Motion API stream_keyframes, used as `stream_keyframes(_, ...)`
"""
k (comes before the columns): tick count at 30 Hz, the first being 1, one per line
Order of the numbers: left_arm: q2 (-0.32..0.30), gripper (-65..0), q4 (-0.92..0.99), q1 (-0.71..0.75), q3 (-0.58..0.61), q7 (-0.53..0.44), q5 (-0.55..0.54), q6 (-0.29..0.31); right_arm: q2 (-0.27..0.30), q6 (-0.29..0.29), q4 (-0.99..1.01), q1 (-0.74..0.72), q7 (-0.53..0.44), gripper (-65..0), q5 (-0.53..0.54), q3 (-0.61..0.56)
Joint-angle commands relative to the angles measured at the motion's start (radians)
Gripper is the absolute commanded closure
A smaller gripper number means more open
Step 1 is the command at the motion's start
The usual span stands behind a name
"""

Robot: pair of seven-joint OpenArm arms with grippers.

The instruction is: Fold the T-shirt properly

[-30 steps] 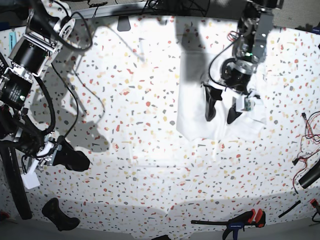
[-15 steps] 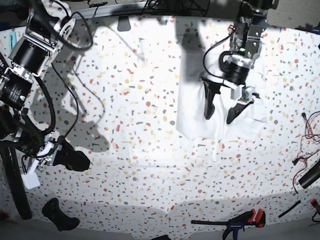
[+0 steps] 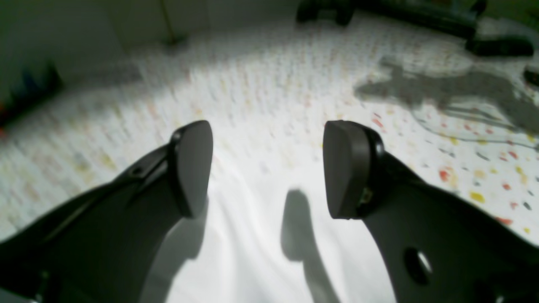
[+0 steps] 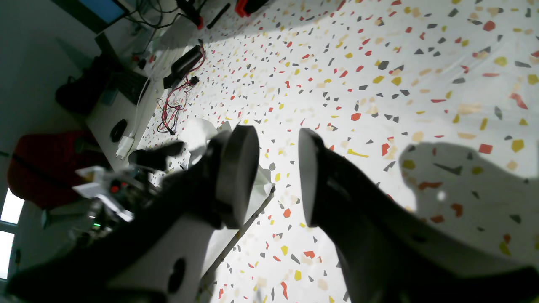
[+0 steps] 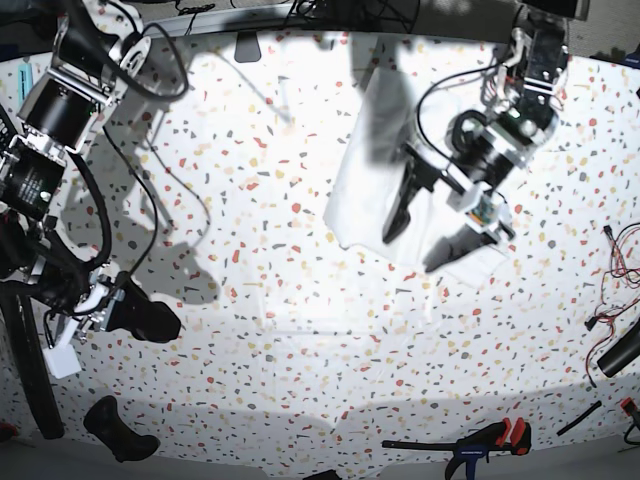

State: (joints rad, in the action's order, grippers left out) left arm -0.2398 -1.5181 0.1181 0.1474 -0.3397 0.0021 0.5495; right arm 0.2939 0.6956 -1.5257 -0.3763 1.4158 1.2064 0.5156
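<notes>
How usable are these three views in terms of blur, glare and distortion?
Left wrist: background smeared and soft, T-shirt blown out white, left hand casting finger shadows on it. Right wrist: speckled tabletop crisp, right hand slightly soft. Base: fisheye bends the table edges, hard arm shadows, shirt overexposed.

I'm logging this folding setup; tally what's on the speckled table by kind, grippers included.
T-shirt: 1
Grippers: 2, left gripper open over the shirt, right gripper open, holding nothing
Clamp: 1
Total: 4, plus cables and other black items near the table edges
</notes>
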Motion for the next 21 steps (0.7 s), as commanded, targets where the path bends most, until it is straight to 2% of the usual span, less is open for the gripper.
stream_keyframes(1, -0.011, -39.1, -0.054, -0.008, -0.003, 0.006, -0.014, 0.002, 0.014, 0.003, -0.015, -0.025, -0.02, -20.6, 0.028, 0.001)
stream_keyframes(4, -0.013, -39.1, -0.18, -0.009, -0.003, 0.216, -0.038, 0.005, 0.013, 0.003, -0.015, -0.025, -0.02, -20.6, 0.028, 0.001)
stream_keyframes(8, -0.013, -39.1, -0.39, -0.01, -0.003, 0.651, -0.189, -0.005, 0.013, 0.003, -0.015, -0.025, -0.02, -20.6, 0.027, -0.016)
stream_keyframes(10, -0.013, -39.1, -0.501, -0.01, -0.003, 0.842, -0.24, -0.048, 0.013, 0.003, -0.015, -0.025, -0.02, -20.6, 0.026, -0.046)
stream_keyframes(12, -0.013, -39.1, -0.599, -0.01, -0.003, 0.995, -0.237, -0.124, 0.013, 0.003, -0.015, -0.025, -0.024, -20.6, 0.02, -0.09)
stream_keyframes(14, -0.013, -39.1, -0.674, -0.01, -0.003, 1.127, -0.208, -0.198, 0.007, 0.003, -0.015, -0.026, -0.059, -20.6, -0.03, -0.143)
stream_keyframes(17, -0.013, -39.1, -0.729, -0.005, -0.003, 1.31, -0.141, -0.285, -0.024, 0.003, -0.015, -0.026, -0.179, -20.6, -0.192, -0.226)
stream_keyframes(18, -0.013, -39.1, -0.73, 0.005, -0.003, 1.342, -0.112, -0.312, -0.039, 0.003, -0.015, -0.026, -0.22, -20.6, -0.245, -0.253)
stream_keyframes(21, -0.013, -39.1, -0.721, 0.072, -0.003, 1.342, 0.011, -0.377, -0.09, 0.003, -0.015, -0.028, -0.306, -20.6, -0.363, -0.335)
